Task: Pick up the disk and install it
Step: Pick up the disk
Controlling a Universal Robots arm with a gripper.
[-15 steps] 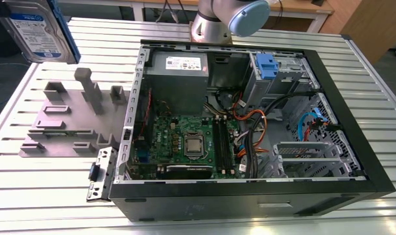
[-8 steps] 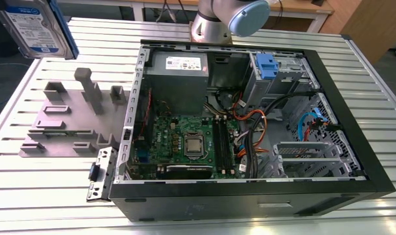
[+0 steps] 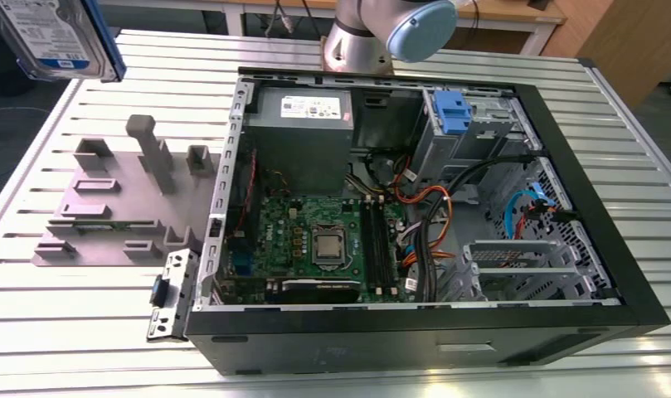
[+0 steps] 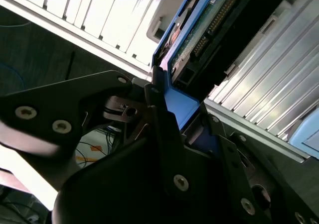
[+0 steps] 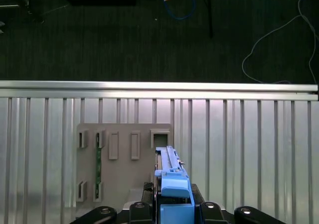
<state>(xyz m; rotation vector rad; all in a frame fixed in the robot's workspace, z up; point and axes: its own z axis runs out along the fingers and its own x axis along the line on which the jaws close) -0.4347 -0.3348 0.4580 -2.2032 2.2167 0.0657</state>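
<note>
The disk [image 3: 56, 35], a silver drive with a blue-and-white label in a blue carrier, hangs high in the air at the exterior view's top left, above the table's far left corner. In the first wrist view the disk [image 5: 172, 176] stands on edge above the grey holder, and my gripper [image 5: 172, 206] is shut on its blue handle end. The second wrist view shows the black fingers [image 4: 164, 129] of my gripper [image 4: 178, 115] clamped on the blue carrier, with the underside of the disk [image 4: 209, 32] and its circuit board beyond them.
The grey slotted holder [image 3: 114, 199] lies on the slatted metal table [image 3: 80, 332] at the exterior view's left. The open computer case [image 3: 424, 207] fills the middle, with a blue drive caddy [image 3: 451, 112] in its far bay. The arm's base [image 3: 368, 37] stands behind the case.
</note>
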